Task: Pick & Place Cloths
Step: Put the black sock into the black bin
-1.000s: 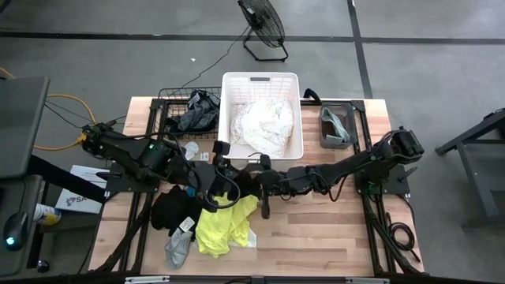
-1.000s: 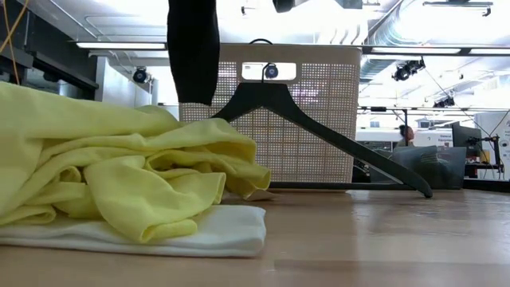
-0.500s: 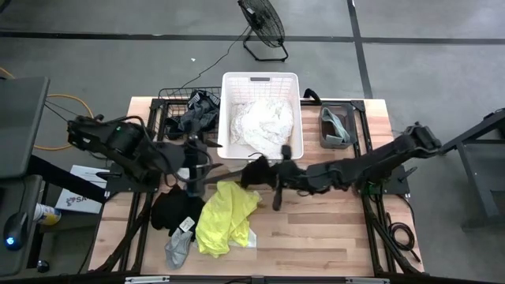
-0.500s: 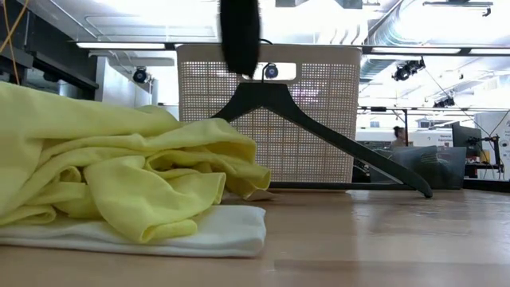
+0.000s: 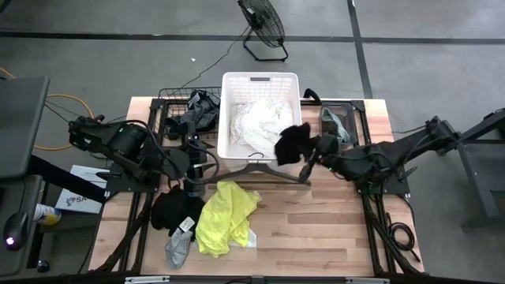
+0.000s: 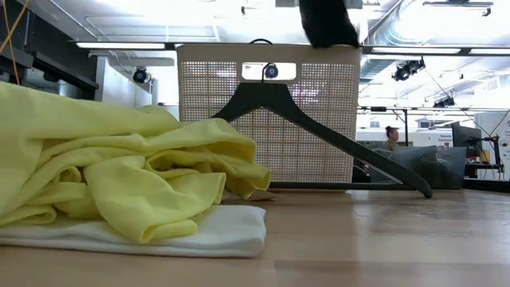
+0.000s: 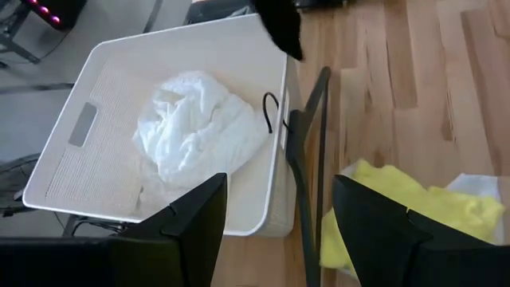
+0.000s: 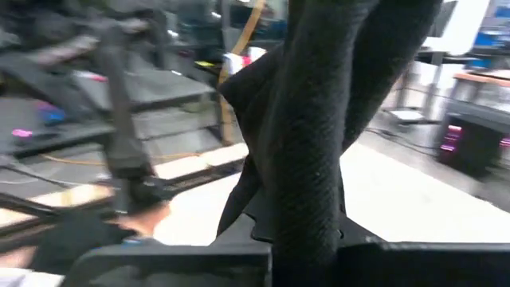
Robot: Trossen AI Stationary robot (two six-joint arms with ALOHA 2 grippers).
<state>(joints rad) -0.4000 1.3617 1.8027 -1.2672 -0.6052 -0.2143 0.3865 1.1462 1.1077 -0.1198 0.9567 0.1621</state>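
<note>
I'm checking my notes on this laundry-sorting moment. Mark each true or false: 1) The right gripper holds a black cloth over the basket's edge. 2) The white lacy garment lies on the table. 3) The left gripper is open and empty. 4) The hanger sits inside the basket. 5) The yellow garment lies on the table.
1) True: the right gripper holds the black cloth at the white slatted plastic basket edge.
2) False: the white lacy garment lies in the basket.
3) True: the left gripper is open, empty.
4) False: the dark grey hanger lies on the table.
5) True: the neon yellow garment lies on the wooden table.
</note>
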